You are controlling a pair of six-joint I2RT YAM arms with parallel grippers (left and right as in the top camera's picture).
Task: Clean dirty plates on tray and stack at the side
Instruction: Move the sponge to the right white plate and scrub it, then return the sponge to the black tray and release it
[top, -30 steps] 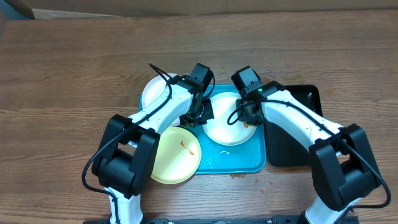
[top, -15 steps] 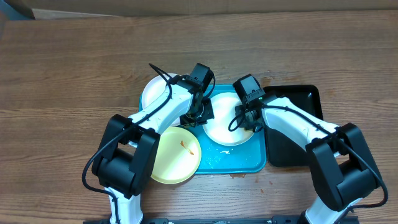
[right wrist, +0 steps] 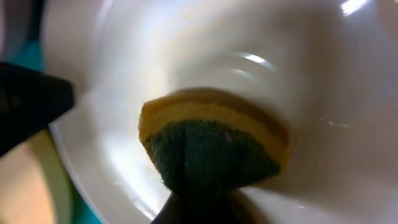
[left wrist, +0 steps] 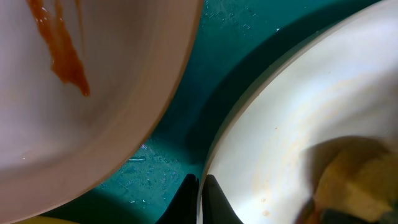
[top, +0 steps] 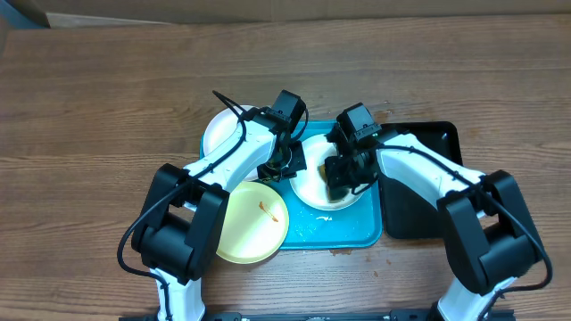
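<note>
Overhead view of a wooden table (top: 107, 98). The turquoise tray (top: 343, 234) lies toward the near edge, slightly right of centre, with a black tray (top: 437, 138) touching its right side.

Plates — three. A white plate (top: 312, 192) sits inside the turquoise tray near its far edge. A second white plate (top: 219, 134) lies at the tray's far-left corner, overlapping the rim. A pale yellow plate (top: 250, 227) with a reddish smear (top: 266, 209) lies at the tray's near-left corner, partly over the rim.

Left gripper (top: 287, 168): fingers pinched on the left rim of the white plate in the tray; the left wrist view shows the two dark fingertips (left wrist: 186, 202) straddling that rim, with wet turquoise tray floor beside it.

Right gripper (top: 343, 174): pressed together on a yellow-and-green sponge (right wrist: 214, 146), which rests against the inner surface of the same plate — the right wrist view is motion-blurred.
</note>
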